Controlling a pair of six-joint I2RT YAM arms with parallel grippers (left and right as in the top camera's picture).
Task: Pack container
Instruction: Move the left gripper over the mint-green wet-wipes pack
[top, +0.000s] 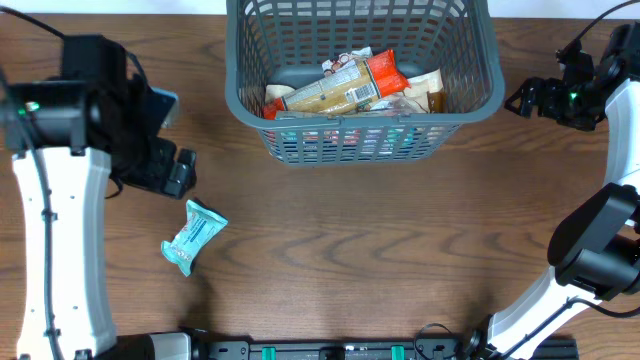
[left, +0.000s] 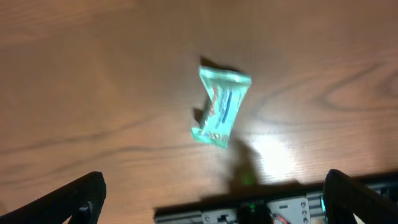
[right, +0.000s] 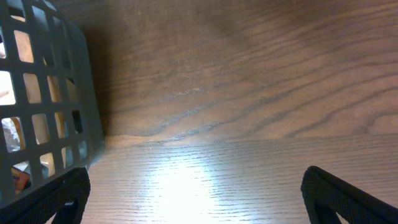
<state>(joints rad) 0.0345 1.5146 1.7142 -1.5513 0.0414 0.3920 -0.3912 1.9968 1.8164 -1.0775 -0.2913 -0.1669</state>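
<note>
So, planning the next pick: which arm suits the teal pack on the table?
Left: the left gripper, open, is beside the teal pack; the right gripper sits across, past the container.

Large dark grey rectangular plastic basket (top: 300, 146), lattice-slotted sides, rolled rim: upright, far centre of wooden counter (top: 380, 240), partly filled with snack packs (top: 340, 88).

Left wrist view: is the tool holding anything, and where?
Nothing held: the left tool is open and empty; the teal snack pack lies free on the table.
</note>
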